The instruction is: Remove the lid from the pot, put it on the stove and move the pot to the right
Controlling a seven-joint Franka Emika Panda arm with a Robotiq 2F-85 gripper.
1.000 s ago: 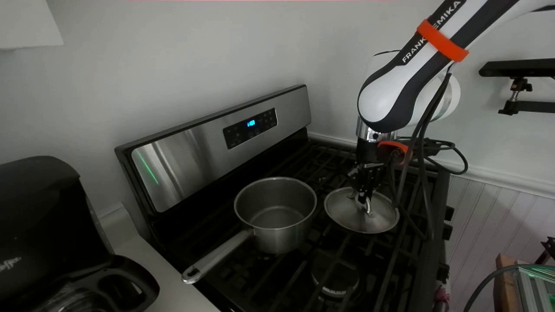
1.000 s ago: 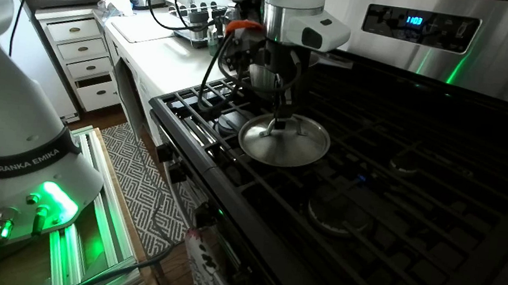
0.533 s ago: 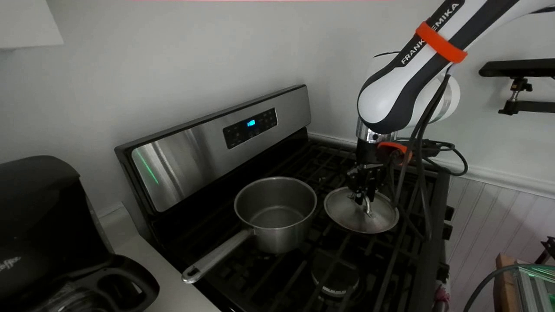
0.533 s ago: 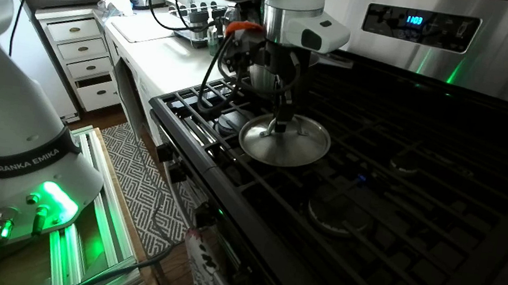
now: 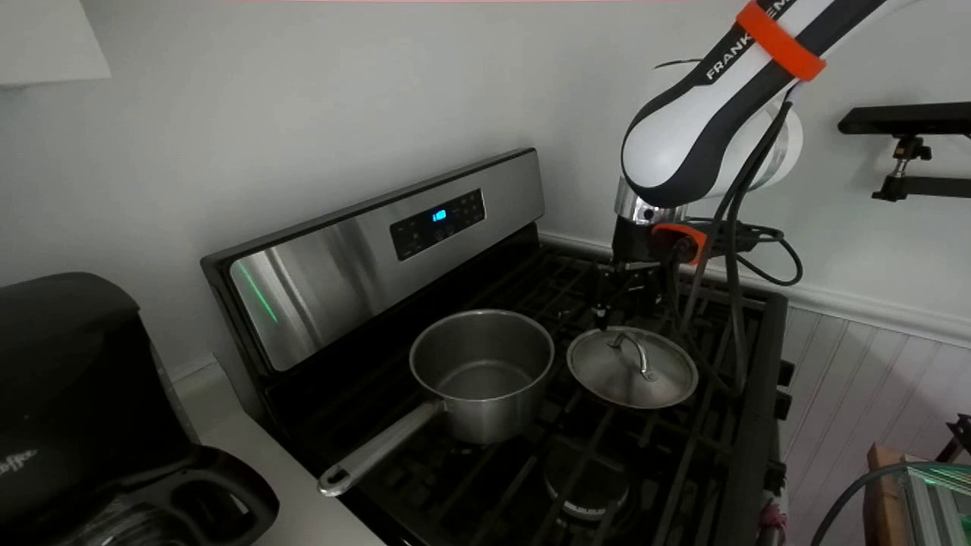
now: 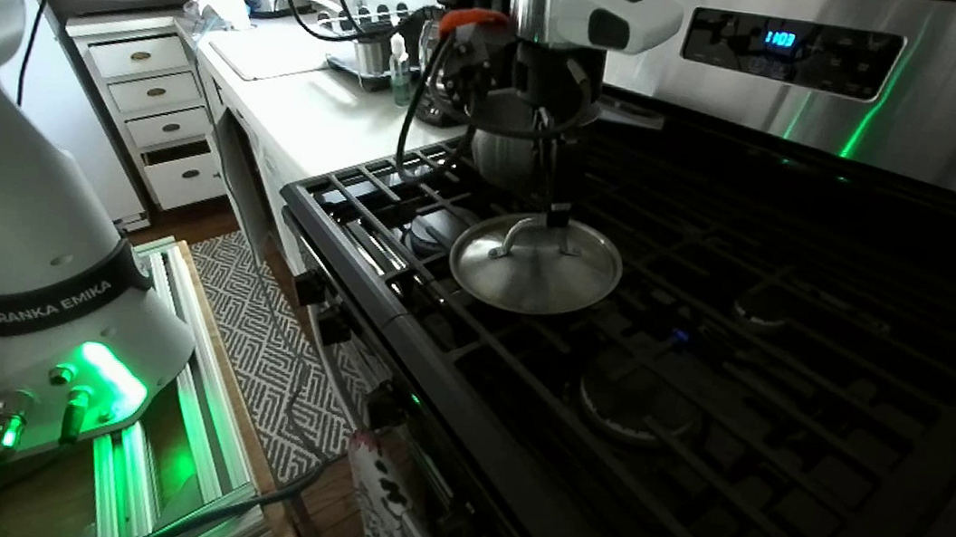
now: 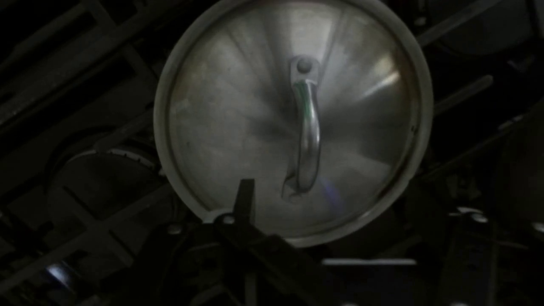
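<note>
The lid (image 5: pixel 630 375), a silvery disc with an arched handle, lies on the black grates of the stove (image 5: pixel 334 273). Beside it stands the pot (image 5: pixel 493 421), upright and uncovered, its long handle pointing towards the counter; in an exterior view the pot (image 6: pixel 501 157) is partly behind my gripper. My gripper (image 5: pixel 628 309) hangs just above the lid, jaws spread, holding nothing. In the wrist view one finger (image 7: pixel 245 199) shows against the lid (image 7: pixel 238 119), left of its handle; the opposite finger is lost in darkness.
A black coffee maker (image 5: pixel 68 379) stands on the counter left of the stove. Loose cables (image 5: pixel 732 303) hang from my wrist down to the grates. A patterned towel (image 6: pixel 384 512) hangs at the stove's front. The wall is close behind the control panel.
My gripper has let go of the lid's handle, spread its jaws and risen a little. The lid and the pot have stayed in place.
</note>
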